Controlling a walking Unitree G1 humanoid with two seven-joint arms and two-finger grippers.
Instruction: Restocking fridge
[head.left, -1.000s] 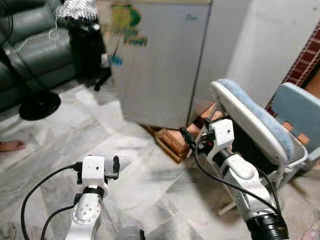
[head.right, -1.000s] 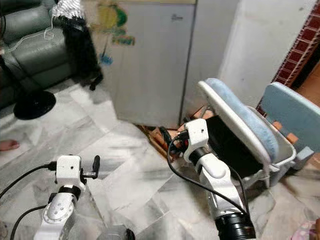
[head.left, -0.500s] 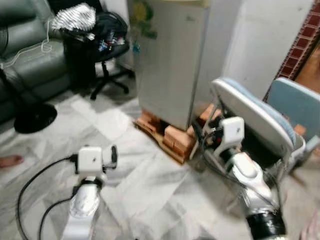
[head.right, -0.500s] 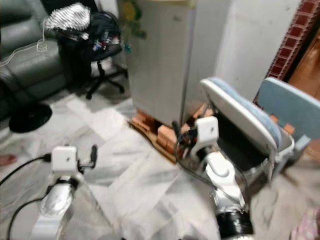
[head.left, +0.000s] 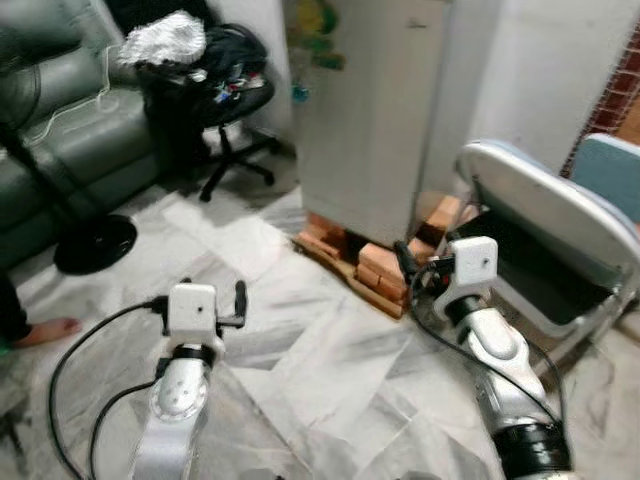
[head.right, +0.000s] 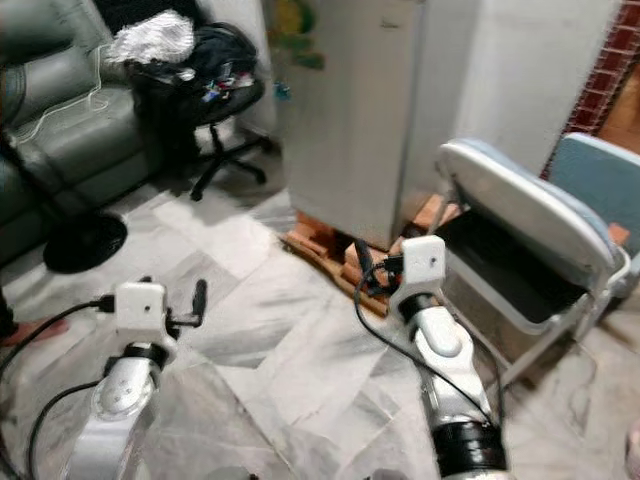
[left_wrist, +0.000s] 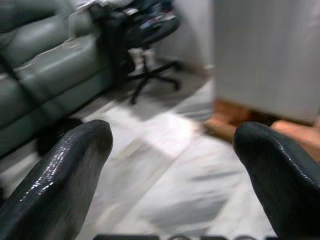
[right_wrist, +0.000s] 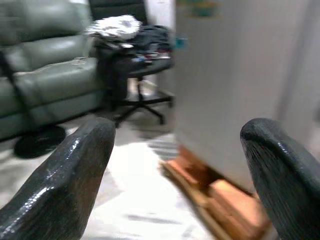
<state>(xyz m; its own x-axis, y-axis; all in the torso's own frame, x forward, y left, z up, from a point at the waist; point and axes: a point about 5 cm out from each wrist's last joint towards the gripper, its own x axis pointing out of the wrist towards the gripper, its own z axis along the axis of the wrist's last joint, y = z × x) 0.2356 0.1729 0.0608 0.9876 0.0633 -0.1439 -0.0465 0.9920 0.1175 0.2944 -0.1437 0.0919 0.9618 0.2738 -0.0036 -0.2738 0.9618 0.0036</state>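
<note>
A small grey fridge (head.left: 372, 110) stands shut against the white wall, raised on bricks and a wooden pallet (head.left: 352, 258). It has colourful stickers near its top. My left gripper (head.left: 238, 300) is held low over the marble floor, well short of the fridge, and its fingers (left_wrist: 65, 165) are apart with nothing between them. My right gripper (head.left: 404, 266) hovers well short of the bricks at the fridge's right corner. It is open and empty too, as the right wrist view shows the fingers (right_wrist: 75, 165) spread wide.
A folding chair (head.left: 560, 215) with a pale blue pad stands just right of the fridge. To its left is a black office chair (head.left: 215, 95) piled with clothes. A green sofa (head.left: 60, 130), a fan base (head.left: 95, 243) and a person's foot (head.left: 45, 332) are at the left.
The whole view has shifted and blurred, so the camera has moved; the fridge now sits further right in the picture. Both arms have moved, grippers still open.
</note>
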